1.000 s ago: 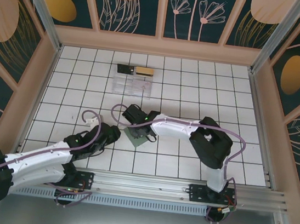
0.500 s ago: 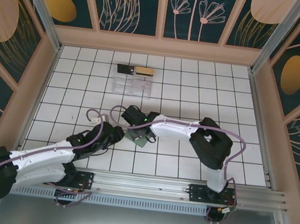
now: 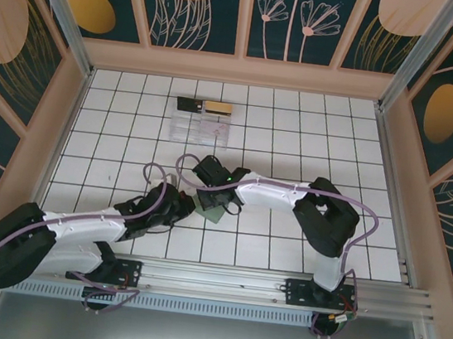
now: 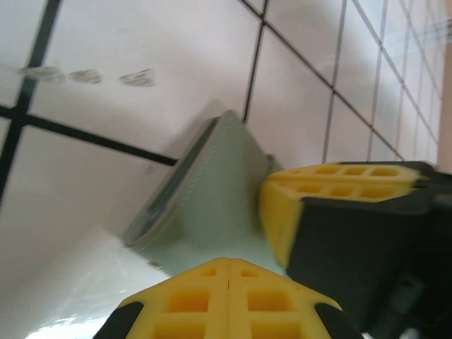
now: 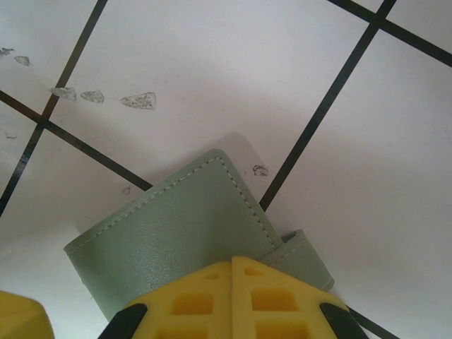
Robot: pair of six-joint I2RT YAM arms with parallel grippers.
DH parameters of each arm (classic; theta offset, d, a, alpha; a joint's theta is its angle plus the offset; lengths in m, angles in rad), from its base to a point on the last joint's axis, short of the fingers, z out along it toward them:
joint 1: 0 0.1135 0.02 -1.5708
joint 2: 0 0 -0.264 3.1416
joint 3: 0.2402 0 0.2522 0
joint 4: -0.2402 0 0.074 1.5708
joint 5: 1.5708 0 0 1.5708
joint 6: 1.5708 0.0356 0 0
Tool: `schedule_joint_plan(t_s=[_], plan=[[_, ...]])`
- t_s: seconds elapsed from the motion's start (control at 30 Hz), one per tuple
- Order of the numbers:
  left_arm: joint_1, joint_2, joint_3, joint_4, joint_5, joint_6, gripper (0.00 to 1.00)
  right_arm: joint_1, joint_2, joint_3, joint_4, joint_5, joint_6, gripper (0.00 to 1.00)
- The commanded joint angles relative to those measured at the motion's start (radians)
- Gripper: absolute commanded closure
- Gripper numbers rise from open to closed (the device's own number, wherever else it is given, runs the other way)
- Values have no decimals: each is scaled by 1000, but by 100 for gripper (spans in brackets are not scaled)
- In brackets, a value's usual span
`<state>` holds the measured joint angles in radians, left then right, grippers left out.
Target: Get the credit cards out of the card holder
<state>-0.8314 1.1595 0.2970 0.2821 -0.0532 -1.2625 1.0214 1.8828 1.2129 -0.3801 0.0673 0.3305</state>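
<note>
Top camera looks down; close wrist cameras share card holder [image 5: 169, 233].

Right claw [image 5: 231, 286]: its yellow ribbed pads were pressed flush, with no gap between them.
Card holder [image 5: 176, 236]: grey-green with a stitched edge, it lay just ahead of the claw tips, which hid its near part.
Strap tab [image 5: 305, 256]: it poked out to the claw's right.
Tiles [image 5: 212, 63]: white with dark grout, they lay farther ahead.
Smudges [image 5: 138, 101]: small and grey, they sat ahead-left of the claw.

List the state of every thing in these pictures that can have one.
card holder: folded shut, on the tiles.
left gripper: shut, tips at the card holder.
right gripper: shut, tips against the card holder.
credit card: out of the holder, lying at the far edge of the clear box.
</note>
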Motion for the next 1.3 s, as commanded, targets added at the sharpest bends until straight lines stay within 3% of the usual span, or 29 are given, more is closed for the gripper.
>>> schedule_joint_plan(t_s=[0.0, 0.17, 0.33, 0.47, 0.7, 0.97, 1.13, 1.17, 1.2, 1.27], plan=[[3, 46, 43, 65, -3, -15, 100, -1, -16, -35, -22, -41, 25, 100], [2, 186, 45, 130, 52, -55, 100, -1, -19, -35, -17, -46, 31, 100], [1, 253, 35, 24, 27, -74, 100, -18, -43, -54, 3, -48, 40, 100], [1, 312, 18, -44, 8, -63, 100, -73, -96, -87, 18, -103, 35, 100], [1, 411, -9, 6, 19, -64, 100, -155, -175, -140, -12, -82, 8, 100], [1, 439, 10, 10, 16, -46, 100, -204, -243, -195, -23, -57, 4, 100], [2, 357, 59, -50, -4, 18, 100, -210, -288, -206, -16, -57, 14, 100], [1, 331, 79, -79, -17, 43, 97, -211, -304, -205, -9, -60, 16, 100], [2, 304, 104, -117, -35, 61, 87, -213, -321, -210, 4, -70, 18, 100], [2, 232, 168, -209, -81, 109, 49, -218, -356, -211, 32, -104, 33, 100]])
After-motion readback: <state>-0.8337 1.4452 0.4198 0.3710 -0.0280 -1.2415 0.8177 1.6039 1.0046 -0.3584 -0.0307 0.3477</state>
